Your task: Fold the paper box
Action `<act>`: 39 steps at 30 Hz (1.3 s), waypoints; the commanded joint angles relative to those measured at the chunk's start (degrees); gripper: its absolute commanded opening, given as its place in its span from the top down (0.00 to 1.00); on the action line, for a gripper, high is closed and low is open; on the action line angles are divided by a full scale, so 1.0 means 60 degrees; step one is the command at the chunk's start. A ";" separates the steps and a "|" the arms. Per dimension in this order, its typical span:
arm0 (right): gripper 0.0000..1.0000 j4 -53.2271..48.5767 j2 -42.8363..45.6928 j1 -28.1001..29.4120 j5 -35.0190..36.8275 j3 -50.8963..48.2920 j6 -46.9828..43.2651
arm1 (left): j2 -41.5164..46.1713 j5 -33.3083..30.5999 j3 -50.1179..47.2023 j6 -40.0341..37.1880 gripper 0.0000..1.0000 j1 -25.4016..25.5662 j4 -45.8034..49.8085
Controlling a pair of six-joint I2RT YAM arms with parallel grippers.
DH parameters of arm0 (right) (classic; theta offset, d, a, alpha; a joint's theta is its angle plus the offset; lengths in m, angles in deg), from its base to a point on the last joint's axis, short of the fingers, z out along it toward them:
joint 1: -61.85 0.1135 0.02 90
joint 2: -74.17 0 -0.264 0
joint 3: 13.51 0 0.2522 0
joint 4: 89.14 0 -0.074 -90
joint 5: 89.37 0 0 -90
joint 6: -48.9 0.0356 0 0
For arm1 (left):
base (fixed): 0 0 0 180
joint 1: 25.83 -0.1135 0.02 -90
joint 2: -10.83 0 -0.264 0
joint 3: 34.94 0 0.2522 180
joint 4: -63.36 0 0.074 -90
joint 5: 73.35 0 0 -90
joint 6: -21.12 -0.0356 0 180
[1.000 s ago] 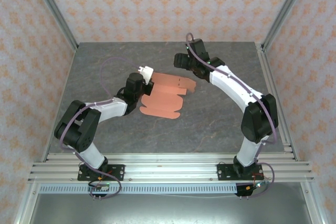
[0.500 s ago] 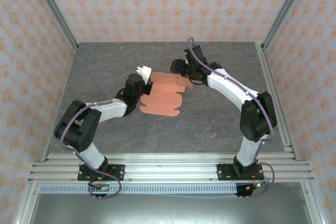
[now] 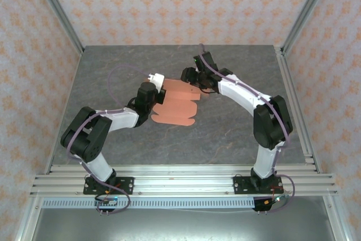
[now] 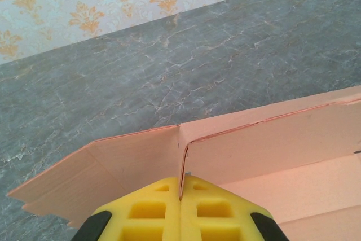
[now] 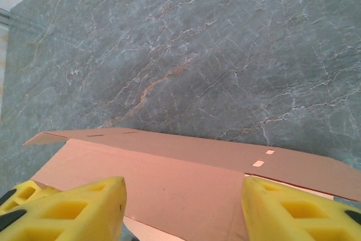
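**Box** [image 3: 177, 104]: salmon card, mostly a flat sheet, mid-table and a touch toward 11 o'clock. Rounded tabs at its 6 o'clock edge lie flat. In the left wrist view one wall stands up, w/ a side flap angling off toward 9 o'clock.

**L gripper** [image 3: 160, 91]: at the box's 9 o'clock edge. Pads [image 4: 152, 215] are pressed together on the raised card at the corner fold.

**R gripper** [image 3: 192, 77]: at the box's 12 o'clock edge. Pads [image 5: 84, 201] stand well apart, straddling a panel; no grip evident.

**Table** [image 3: 237, 134]: grey, stone-look.

**Risks (judgement):**
- Thin card may crease off its score line if the R pads shut skew.
- The L pinch covers little card, so a pull from R could slip it out or tear the corner.
- The 6 o'clock half may slide or lift, as nothing pins it.
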 commanded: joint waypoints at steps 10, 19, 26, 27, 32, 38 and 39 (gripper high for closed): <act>0.44 0.0094 0.0135 0.0089 0.0743 -0.0536 0.0230 | -0.0028 -0.0957 -0.0351 0.0661 1.00 0.0195 -0.0616; 0.43 0.0393 0.0479 0.0129 0.0411 -0.0912 0.0462 | -0.0008 -0.1046 -0.0465 0.0718 1.00 0.0255 -0.0626; 0.41 0.0663 0.0483 0.0224 0.0070 -0.0865 0.0751 | -0.0002 -0.1325 -0.0472 0.0678 1.00 0.0451 -0.0699; 0.42 0.0731 0.0472 0.0245 0.0033 -0.0904 0.0826 | -0.0011 -0.1364 -0.0480 0.0678 1.00 0.0493 -0.0722; 0.44 0.1000 0.0268 0.0260 -0.0009 -0.0952 0.1067 | -0.0094 -0.1545 -0.0510 0.0737 1.00 0.0676 -0.0873; 0.56 0.1061 0.0140 0.0208 0.0464 -0.0935 0.1018 | -0.0051 -0.1660 -0.0586 0.0929 1.00 0.0768 -0.0882; 0.59 0.1063 0.0138 0.0196 0.0548 -0.0958 0.0975 | -0.0004 -0.1643 -0.0652 0.1023 1.00 0.0769 -0.0909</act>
